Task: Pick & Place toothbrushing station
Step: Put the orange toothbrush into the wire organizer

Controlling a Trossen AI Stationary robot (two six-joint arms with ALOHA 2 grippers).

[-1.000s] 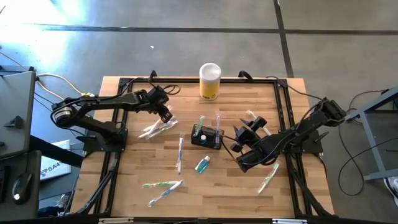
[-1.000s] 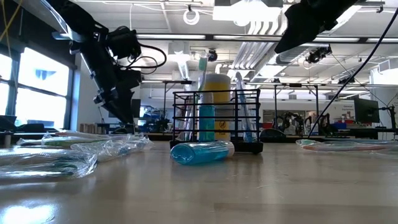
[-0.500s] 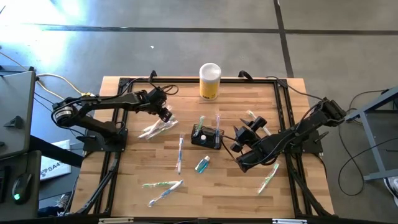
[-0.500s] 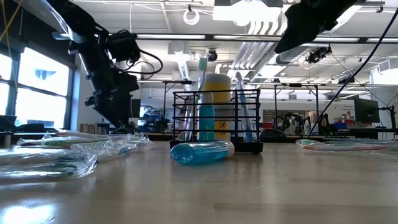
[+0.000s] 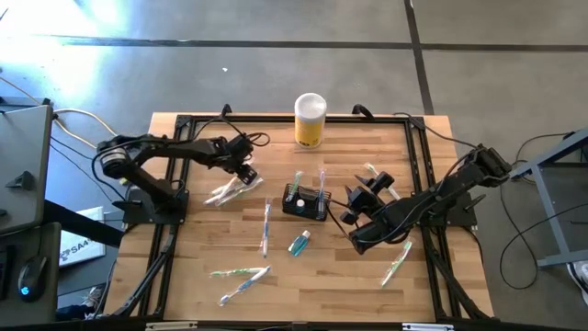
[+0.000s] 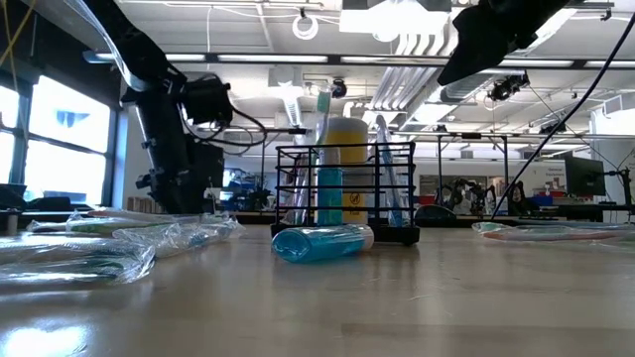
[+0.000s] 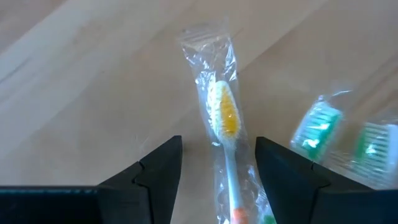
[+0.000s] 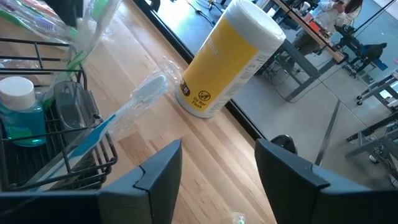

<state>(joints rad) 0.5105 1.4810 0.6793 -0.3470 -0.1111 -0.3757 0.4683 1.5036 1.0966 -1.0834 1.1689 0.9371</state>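
The black wire-mesh caddy (image 5: pixel 305 201) stands on its base mid-table, holding upright toothbrushes and a small blue bottle (image 8: pixel 18 106); it also shows in the low view (image 6: pixel 345 193). My left gripper (image 5: pixel 246 172) is open and low over a bunch of wrapped toothbrushes (image 5: pixel 230 190). Its fingers stand on either side of a yellow-bristled wrapped toothbrush (image 7: pixel 225 118) without touching it. My right gripper (image 5: pixel 349 206) is open and empty just right of the caddy (image 8: pixel 56 155), above the table.
A yellow cylinder with a white lid (image 5: pixel 310 119) stands at the far edge. A blue tube (image 5: pixel 299 242) lies near the caddy. Wrapped toothbrushes lie at the near left (image 5: pixel 239 276), the right (image 5: pixel 397 260) and mid-table (image 5: pixel 266 225).
My left gripper has gone down toward the wrapped toothbrushes at the table's left, staying open. My right arm and the caddy have kept still.
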